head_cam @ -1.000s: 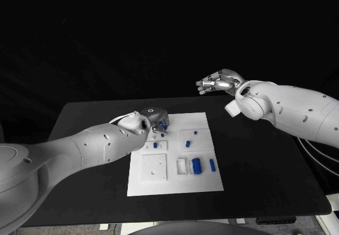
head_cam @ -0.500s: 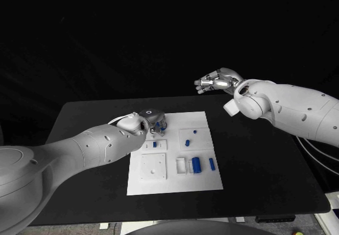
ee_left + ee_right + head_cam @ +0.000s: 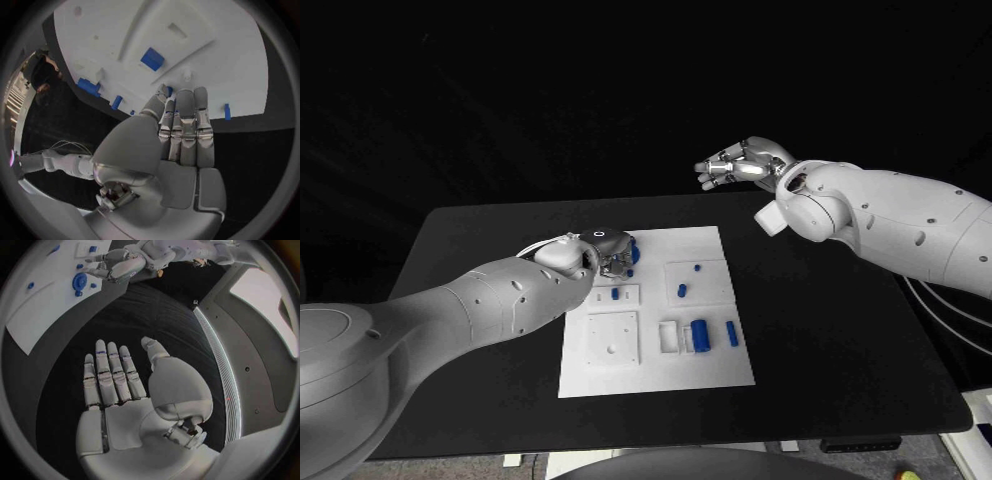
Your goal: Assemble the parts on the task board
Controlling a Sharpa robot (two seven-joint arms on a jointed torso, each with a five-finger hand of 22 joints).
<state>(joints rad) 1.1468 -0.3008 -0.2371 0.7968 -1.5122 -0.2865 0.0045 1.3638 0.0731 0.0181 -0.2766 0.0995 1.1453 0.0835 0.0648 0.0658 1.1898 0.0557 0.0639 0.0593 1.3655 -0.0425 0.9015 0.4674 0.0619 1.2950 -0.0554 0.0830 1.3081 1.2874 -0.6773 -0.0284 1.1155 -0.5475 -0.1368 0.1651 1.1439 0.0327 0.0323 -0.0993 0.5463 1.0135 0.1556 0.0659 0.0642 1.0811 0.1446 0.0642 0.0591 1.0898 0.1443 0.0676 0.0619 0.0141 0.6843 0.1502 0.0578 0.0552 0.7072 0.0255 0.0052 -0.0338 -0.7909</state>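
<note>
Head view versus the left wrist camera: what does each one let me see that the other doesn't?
The head view alone takes in the whole white task board on the black table, the left arm reaching over its far end, and the right hand held up beyond the table with nothing in it. The left wrist view alone looks along the left hand from behind: its fingers are bent and close together above the board, near a small blue part at its edge. Both show the left hand, the board and blue parts on it.
</note>
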